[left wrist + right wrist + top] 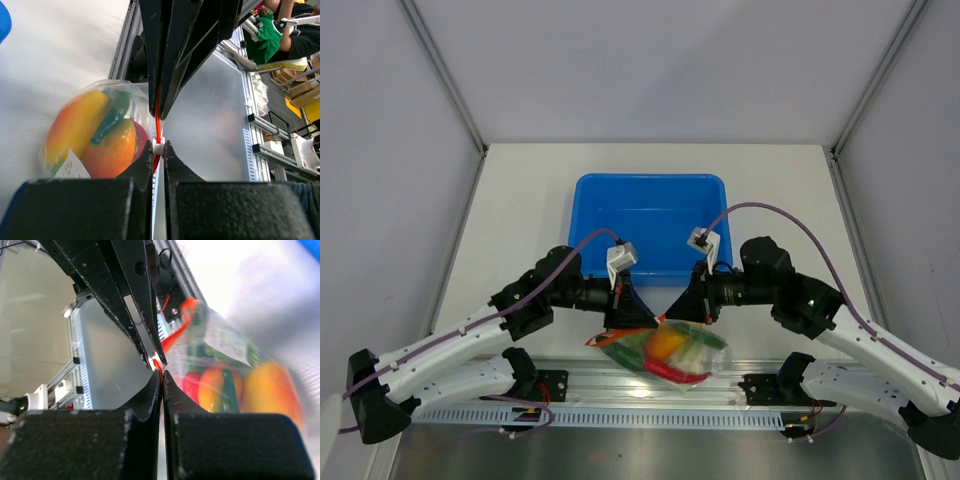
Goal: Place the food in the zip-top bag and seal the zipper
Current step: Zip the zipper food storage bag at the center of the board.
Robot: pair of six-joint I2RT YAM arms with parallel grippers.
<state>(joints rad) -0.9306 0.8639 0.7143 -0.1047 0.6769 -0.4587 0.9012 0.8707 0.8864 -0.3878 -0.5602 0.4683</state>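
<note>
While both arms reach inward over the near edge of the table [520, 220], the left gripper [653, 322] stands closed, its fingertips pinched on the zipper [157, 112], the thin orange-red strip along the mouth of the bag [665, 352]. The left wrist view shows the strip running up between the two dark fingers [145, 165], with a small white piece caught at their tips.

At centre, the clear bag sits just below both sets of fingertips, beside the metal rail [620, 395]. The food is inside it: an orange fruit [665, 343], a yellow-orange fruit [75, 122], a dark green piece [111, 117] and what appears to be a red chili [682, 376], though the crinkled plastic blurs its outline.

To the right, the right gripper [669, 317] is likewise clamped on the zipper, tip to tip with the left one.

Behind both grippers lies a blue tub [650, 182].
</note>
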